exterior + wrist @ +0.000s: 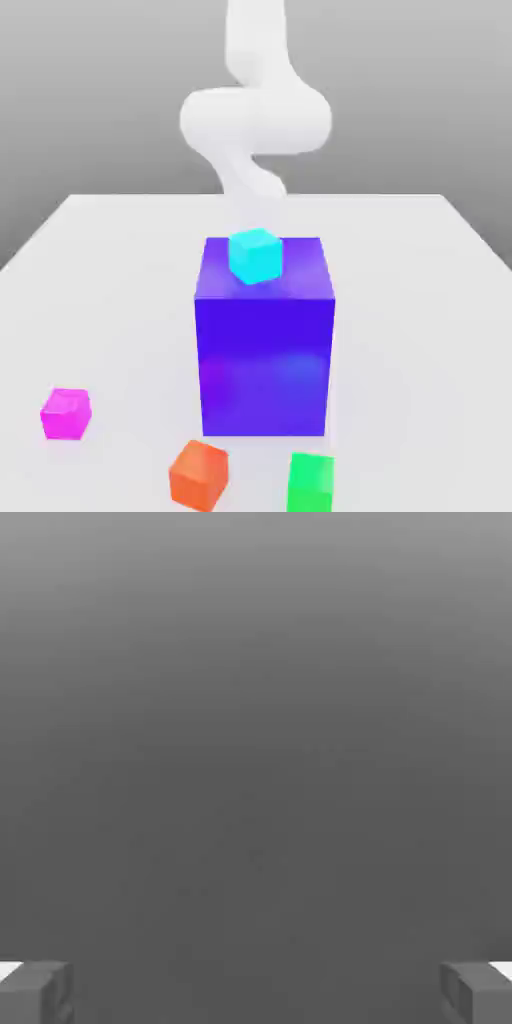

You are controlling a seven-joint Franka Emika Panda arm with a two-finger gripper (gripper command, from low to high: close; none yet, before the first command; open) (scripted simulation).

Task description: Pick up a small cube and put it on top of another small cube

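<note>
The gripper (256, 997) has its fingers (35, 994) spread wide with nothing between them. The magenta cube (66, 413) sits on the white table (120, 260) at the exterior view's left, well apart from the green cube (310, 484), which lies beside the orange cube (198, 475). A cyan cube (254, 255) rests atop the big blue-violet block (264, 350).
</note>
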